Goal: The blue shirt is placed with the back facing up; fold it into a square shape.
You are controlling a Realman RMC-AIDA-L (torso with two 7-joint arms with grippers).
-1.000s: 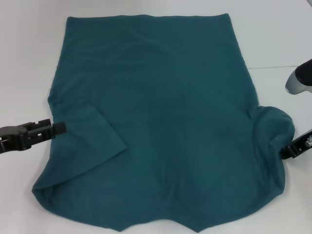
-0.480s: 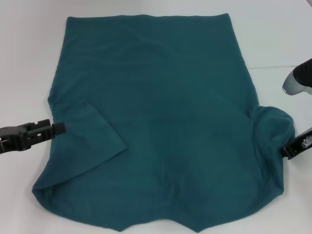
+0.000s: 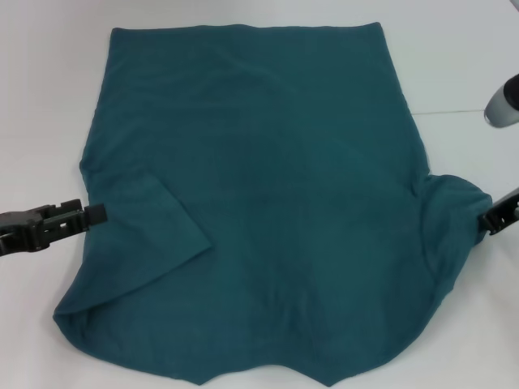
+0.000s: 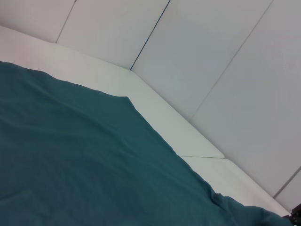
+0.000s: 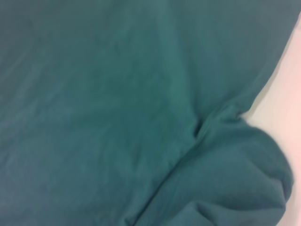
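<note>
The blue shirt (image 3: pixel 259 203) lies spread over the middle of the white tabletop (image 3: pixel 49 97), plain side up, its straight hem toward the far edge. On the robot's left side a sleeve is folded inward over the body of the shirt, forming a pointed flap. The left gripper (image 3: pixel 96 213) hovers well above the tabletop at that side, its tips clear of the shirt's edge just beside the flap; whether its jaws are parted or closed cannot be told. The right gripper (image 3: pixel 491 219) is at the tabletop's right edge, closed on the bunched right sleeve, which rises in a rounded hump toward it. The right wrist view shows that hump and creased fabric.
</note>
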